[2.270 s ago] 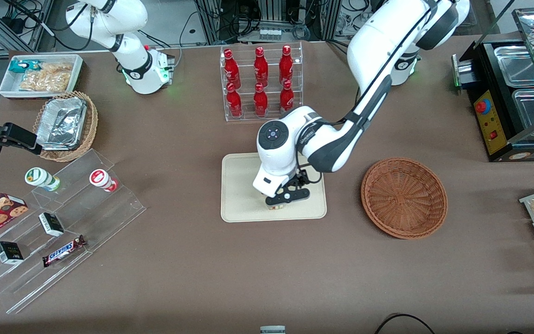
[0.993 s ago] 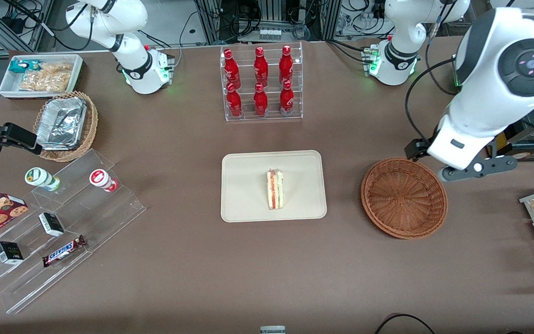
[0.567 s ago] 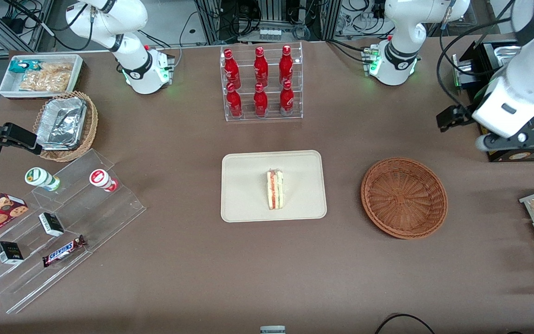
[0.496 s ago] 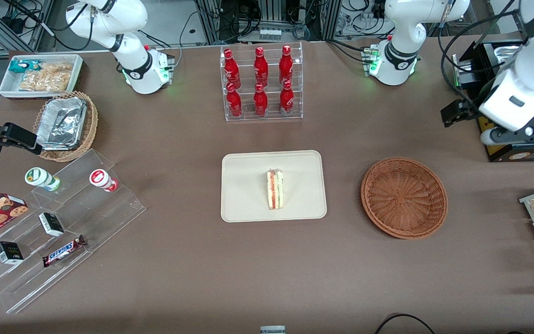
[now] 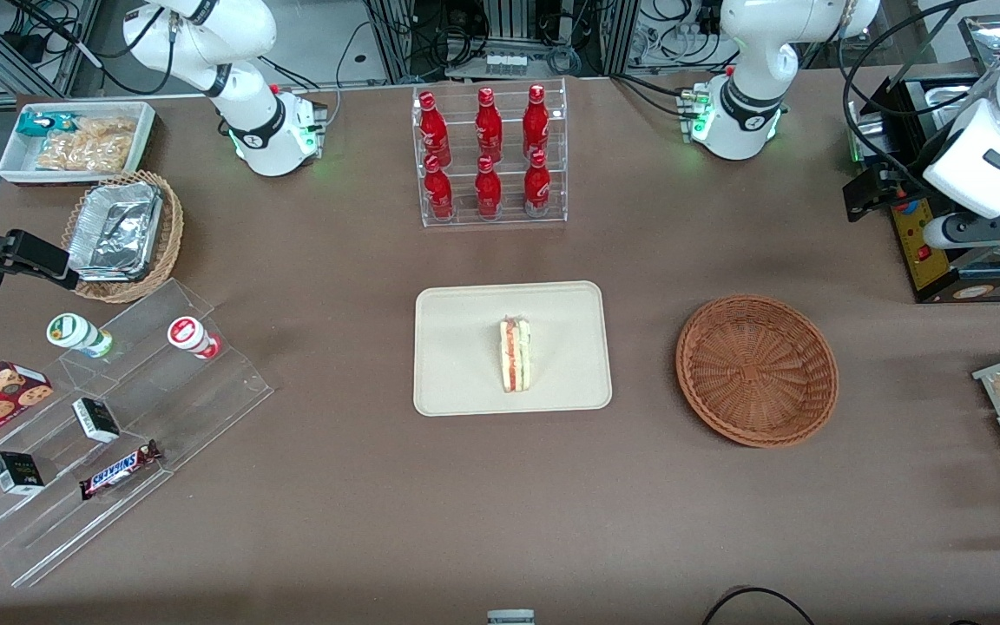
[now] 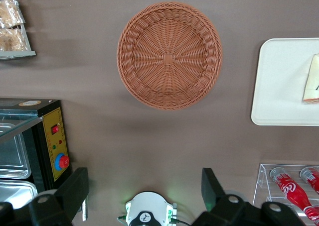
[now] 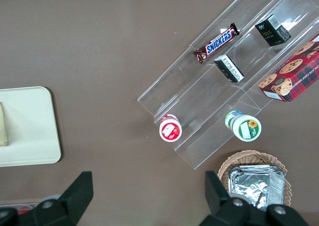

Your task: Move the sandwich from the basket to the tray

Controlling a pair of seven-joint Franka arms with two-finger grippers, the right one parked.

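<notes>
The brown counter [image 5: 352,521] was the biggest thing. On it the flat tray [image 5: 457,365] lay in the middle. The round basket [image 5: 756,371] sat near it, toward the working arm's end, with nothing in it. The little sandwich [image 5: 515,354] lay on the tray. The job looked done. The hand [image 6: 144,198] hung high over the black machine [image 5: 943,234], wide open and holding nothing. The best thing now, I think, was to stay well apart from the tray and not bump the sandwich.

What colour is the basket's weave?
Reddish-brown wicker basket, clearest in the left wrist view.
</notes>
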